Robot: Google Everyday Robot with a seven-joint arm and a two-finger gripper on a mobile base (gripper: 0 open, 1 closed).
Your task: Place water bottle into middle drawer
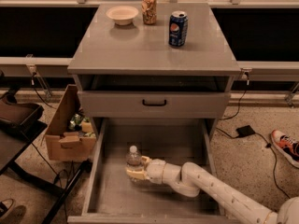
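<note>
The water bottle (134, 158), small and clear with a white cap, stands upright inside the open middle drawer (159, 197), in its left half near the floor. My gripper (135, 171) reaches in from the lower right on a white arm and is shut on the water bottle's lower body. The bottle's base is hidden behind the fingers (138, 174). The drawer is pulled out wide, and the rest of its grey floor is bare.
Above the open drawer is a shut drawer front with a black handle (154, 103). On the cabinet top stand a blue Pepsi can (178, 28), an orange-patterned can (149, 8) and a white bowl (122, 15). A cardboard box (65, 136) sits left of the drawer; a shoe (285, 146) is at the right.
</note>
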